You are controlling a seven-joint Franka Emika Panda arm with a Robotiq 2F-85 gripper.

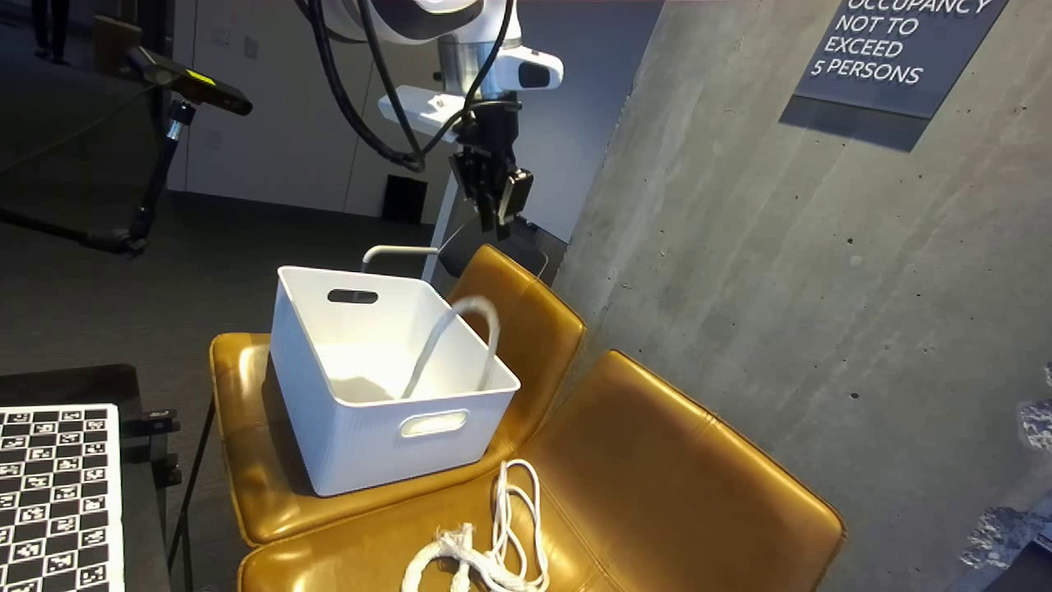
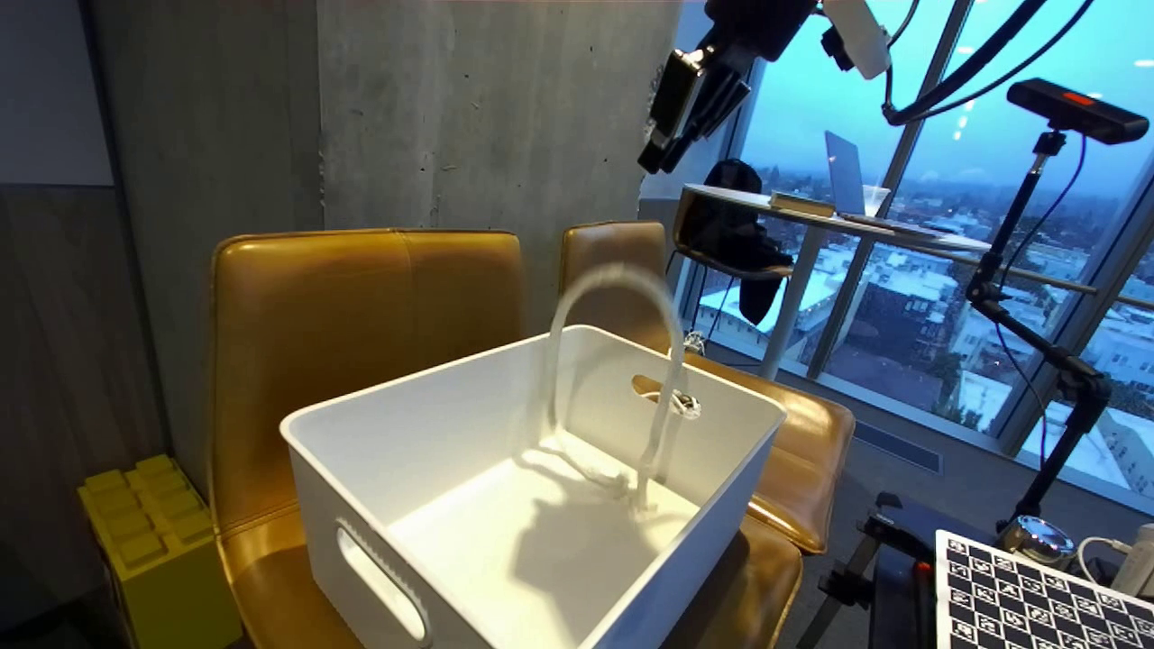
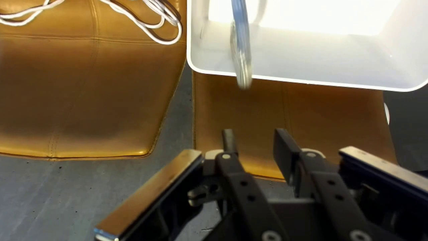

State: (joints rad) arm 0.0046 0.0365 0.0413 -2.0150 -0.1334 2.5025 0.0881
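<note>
My gripper (image 1: 498,228) is in the air above the chair back behind the white bin. It also shows in an exterior view (image 2: 665,160). In the wrist view (image 3: 255,137) its two black fingers are apart with nothing between them. The white plastic bin (image 1: 370,448) stands on a tan chair seat and shows in an exterior view (image 2: 433,460) and the wrist view (image 3: 307,62). A pale rope loop (image 2: 615,274) arches up from the bin's floor above its rim, slightly blurred. It also shows in the wrist view (image 3: 242,43), apart from the fingers.
A second white rope (image 1: 503,575) lies coiled on the neighbouring tan chair (image 1: 674,469). A concrete wall (image 1: 740,271) rises behind the chairs. A patterned board (image 1: 57,493) and a camera on a stand (image 1: 193,86) are on the bin's other side. A yellow block (image 2: 153,532) stands beside the chair.
</note>
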